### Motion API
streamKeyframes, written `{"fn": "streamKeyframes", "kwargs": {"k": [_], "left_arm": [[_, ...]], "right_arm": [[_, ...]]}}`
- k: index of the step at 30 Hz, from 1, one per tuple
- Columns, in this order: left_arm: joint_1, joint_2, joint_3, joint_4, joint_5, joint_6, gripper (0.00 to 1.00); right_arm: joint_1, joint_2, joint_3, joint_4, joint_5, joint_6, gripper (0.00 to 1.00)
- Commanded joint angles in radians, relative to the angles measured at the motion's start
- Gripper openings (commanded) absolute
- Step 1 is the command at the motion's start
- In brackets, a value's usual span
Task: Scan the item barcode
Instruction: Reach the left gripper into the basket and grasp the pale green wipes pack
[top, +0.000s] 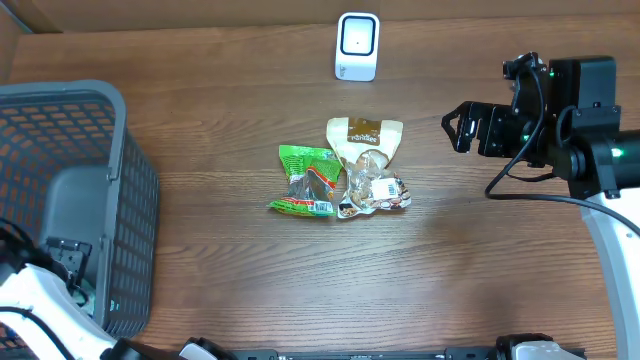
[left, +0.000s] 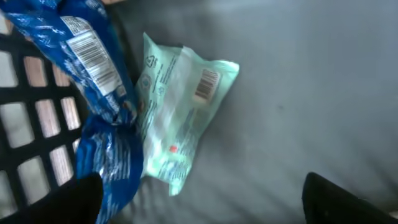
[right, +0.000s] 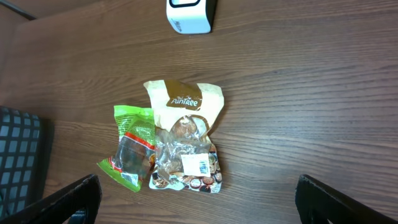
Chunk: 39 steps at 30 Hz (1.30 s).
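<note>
**Q:** Left end effector: how does it stand?

**A:** Its jaws are spread wide with nothing between them. Only its two dark fingers show, at the lower corners of the left wrist view. It hangs inside the grey basket, over the basket's floor.

**Q:** What lies in the basket?

**A:** Two packets, touching each other. A blue packet lies by the basket's slotted wall with its barcode facing up. A mint-green packet lies just beside it, farther from that wall and flat on the floor, its barcode also up. The fingers touch neither.

**Q:** And the right end effector?

**A:** It is wide too and grips nothing. It hovers over the bench, well apart from the basket, far off to the basket's right.

**Q:** Is anything between it and the basket?

**A:** A green packet and a cream pouch lie on the bench, touching, with the green one nearer the basket. The cream pouch has a clear lower part with a white label. The green packet shows a white label at its lower edge. The pouch's label has a barcode; whether the green packet's does is too small to tell.

**Q:** Where is the scanner?

**A:** A white scanner stands on the bench to the right of the basket, beyond the two packets and apart from both.
</note>
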<state>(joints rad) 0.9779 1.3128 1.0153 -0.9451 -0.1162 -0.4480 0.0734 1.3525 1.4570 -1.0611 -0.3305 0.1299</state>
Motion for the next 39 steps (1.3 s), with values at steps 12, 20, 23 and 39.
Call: {"fn": "streamKeyframes", "kwargs": {"k": [12,20,23,39], "left_arm": [[0.005,0.245,-0.129,0.147,-0.106,-0.05,0.97],[0.004,0.414,-0.129,0.203,-0.092,-0.055,0.74],[0.003,0.417,-0.126,0.218,-0.043,-0.057,0.43],[-0.085,0.382,0.369,-0.06,0.331,0.125,0.04]], "right_arm": [[0.004,-0.003,0.021,0.002,0.026,-0.008,1.0],[0.004,-0.003,0.021,0.0,0.026,-0.008,1.0],[0.004,-0.003,0.021,0.0,0.026,-0.008,1.0],[0.004,-0.003,0.021,0.0,0.026,-0.007,1.0]]}}
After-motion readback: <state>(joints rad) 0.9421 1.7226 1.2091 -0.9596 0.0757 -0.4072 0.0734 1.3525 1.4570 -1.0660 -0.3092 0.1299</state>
